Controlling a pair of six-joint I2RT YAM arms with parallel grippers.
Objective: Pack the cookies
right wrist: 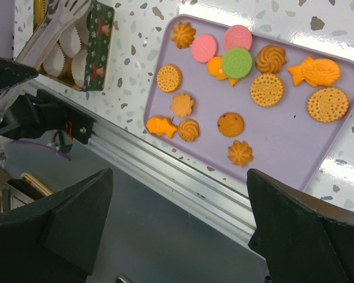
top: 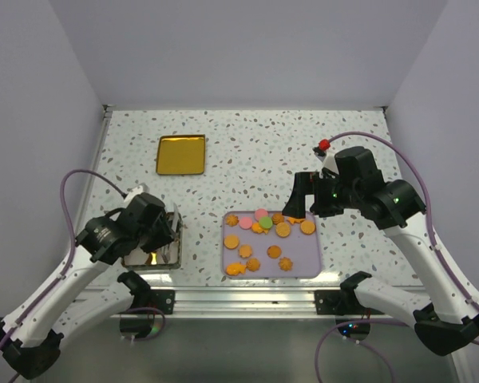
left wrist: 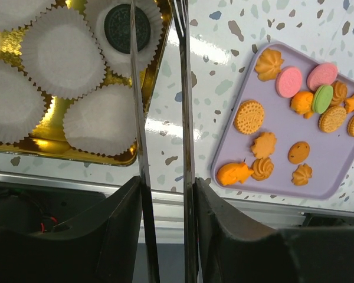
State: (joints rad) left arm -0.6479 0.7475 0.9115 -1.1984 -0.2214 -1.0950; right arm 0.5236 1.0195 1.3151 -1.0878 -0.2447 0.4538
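**One packed, many to go**

The left pincer [left wrist: 165, 191] is clamped on thin metal tongs [left wrist: 185, 118], probably for neat drops into the near-left gold tin [left wrist: 76, 154]. One dark brown round cookie [left wrist: 127, 26] lies in a white pleated paper cup [left wrist: 62, 53]. The other orange, pink and green cookies [left wrist: 249, 117] lie on the lilac tray [left wrist: 336, 162]. The right pincer [right wrist: 178, 200] hovers above it, jaws apart and empty.

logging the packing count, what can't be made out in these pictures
- Top view: the left gripper covers most of the box, so what is packed cannot be counted.
- Left wrist view: the box runs off the top and left edges, and the tongs off the top. Only one dark cookie shows in a paper cup.
- Top view: the cookies on the tray are too small to tell their fine surface patterns.
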